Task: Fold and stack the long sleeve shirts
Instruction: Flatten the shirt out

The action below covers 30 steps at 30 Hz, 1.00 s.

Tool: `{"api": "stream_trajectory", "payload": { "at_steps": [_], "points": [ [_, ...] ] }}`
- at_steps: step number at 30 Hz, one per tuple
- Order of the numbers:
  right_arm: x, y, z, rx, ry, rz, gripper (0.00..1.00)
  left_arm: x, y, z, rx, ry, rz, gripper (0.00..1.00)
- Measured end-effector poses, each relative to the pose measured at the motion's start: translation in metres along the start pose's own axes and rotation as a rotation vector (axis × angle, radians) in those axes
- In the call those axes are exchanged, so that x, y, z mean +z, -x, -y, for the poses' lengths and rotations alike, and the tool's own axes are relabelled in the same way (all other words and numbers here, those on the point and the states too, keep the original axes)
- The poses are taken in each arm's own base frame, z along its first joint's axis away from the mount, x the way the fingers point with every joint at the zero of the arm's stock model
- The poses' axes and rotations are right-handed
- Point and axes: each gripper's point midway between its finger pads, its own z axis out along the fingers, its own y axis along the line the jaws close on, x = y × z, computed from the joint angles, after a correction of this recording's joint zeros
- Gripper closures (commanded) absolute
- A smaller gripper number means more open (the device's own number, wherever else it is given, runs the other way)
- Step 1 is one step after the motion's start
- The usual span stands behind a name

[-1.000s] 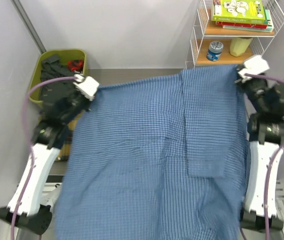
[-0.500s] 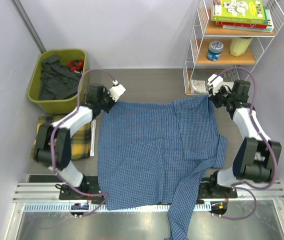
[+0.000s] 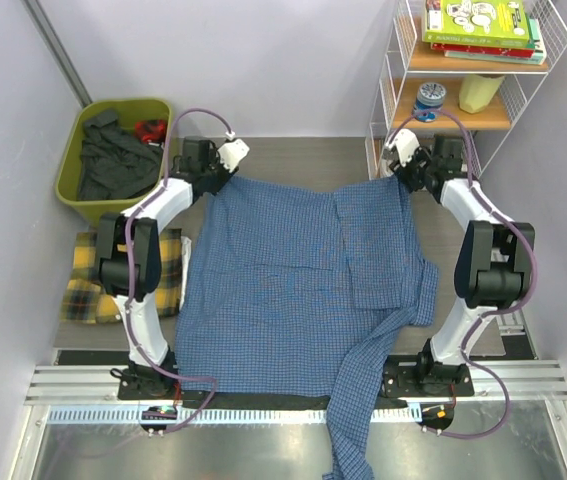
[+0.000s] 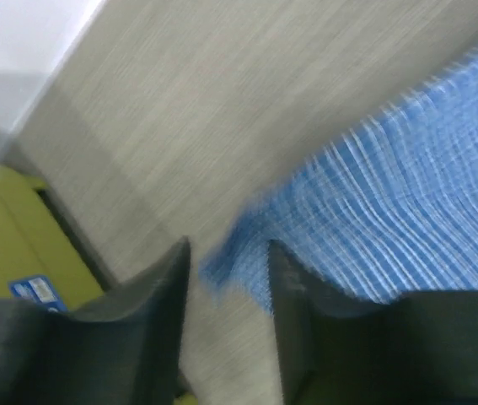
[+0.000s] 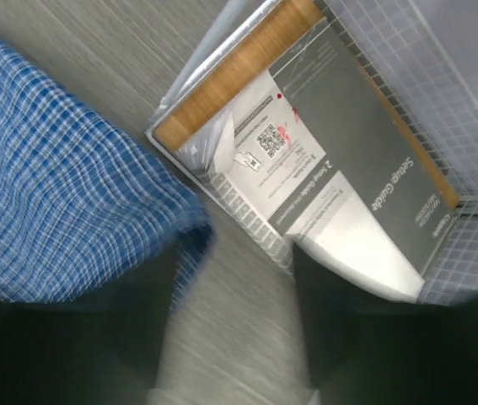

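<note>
Mostly flat blue checked shirt (image 3: 293, 290) across the table (image 3: 293, 155)

Dark crumpled garments (image 3: 113, 160) and a small red item (image 3: 148, 128) are being held in an olive-green plastic bin (image 3: 123, 102) by the far left of the grey wood-grain surface (image 3: 293, 158). At the far right, a green-covered stack of books (image 3: 478, 20), a blue-lidded round tin (image 3: 429, 100) and a pale yellow container (image 3: 480, 92) are being carried on the wooden shelves of a white wire rack (image 3: 388, 70). A white and grey printed setup guide (image 5: 348, 169) is being kept on its lowest shelf.
</note>
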Motion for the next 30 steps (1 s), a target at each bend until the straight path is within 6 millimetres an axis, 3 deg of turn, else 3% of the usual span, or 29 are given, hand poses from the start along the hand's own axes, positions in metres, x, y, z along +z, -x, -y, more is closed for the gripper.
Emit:
{"api": "stream_trajectory", "payload": {
  "at_steps": [2, 4, 6, 10, 11, 13, 14, 15, 16, 18, 19, 21, 25, 30],
  "points": [
    [-0.005, -0.001, 0.005, 0.021, 0.011, -0.032, 0.00, -0.009, 0.000, 0.005, -0.012, -0.042, -0.019, 0.27],
    [-0.018, 0.002, 0.007, 0.017, 0.029, -0.046, 0.00, -0.027, 0.001, 0.016, -0.018, -0.104, -0.022, 0.26],
    [-0.042, 0.003, 0.000, 0.020, 0.071, -0.071, 0.00, -0.062, 0.003, 0.034, -0.032, -0.187, -0.010, 0.25],
    [-0.116, 0.024, -0.035, -0.029, 0.230, -0.080, 0.03, -0.154, 0.029, 0.064, -0.034, -0.318, 0.089, 0.25],
    [-0.136, 0.035, -0.051, -0.060, 0.277, -0.068, 0.02, -0.176, 0.037, 0.072, -0.033, -0.351, 0.125, 0.25],
    [-0.173, 0.068, -0.101, -0.162, 0.402, -0.004, 0.02, -0.210, 0.044, 0.093, -0.029, -0.427, 0.177, 0.24],
    [-0.189, 0.086, -0.143, -0.235, 0.494, 0.059, 0.03, -0.225, 0.040, 0.110, -0.030, -0.492, 0.189, 0.24],
    [-0.202, 0.093, -0.174, -0.275, 0.566, 0.095, 0.04, -0.234, 0.034, 0.126, -0.039, -0.550, 0.185, 0.24],
    [-0.220, 0.093, -0.222, -0.333, 0.678, 0.127, 0.09, -0.240, 0.025, 0.143, -0.046, -0.605, 0.172, 0.24],
    [-0.237, 0.073, -0.276, -0.387, 0.829, 0.111, 0.13, -0.246, 0.002, 0.173, -0.070, -0.695, 0.118, 0.24],
    [-0.244, 0.052, -0.298, -0.403, 0.903, 0.056, 0.16, -0.249, -0.015, 0.192, -0.079, -0.745, 0.073, 0.24],
    [-0.247, 0.022, -0.320, -0.410, 0.993, -0.045, 0.19, -0.256, -0.037, 0.216, -0.072, -0.798, 0.017, 0.24],
    [-0.238, -0.021, -0.341, -0.401, 1.097, -0.227, 0.20, -0.263, -0.055, 0.230, -0.039, -0.812, -0.032, 0.26],
    [-0.236, -0.043, -0.351, -0.435, 1.131, -0.303, 0.34, -0.249, -0.067, 0.226, -0.038, -0.788, -0.103, 0.28]
  ]
}}
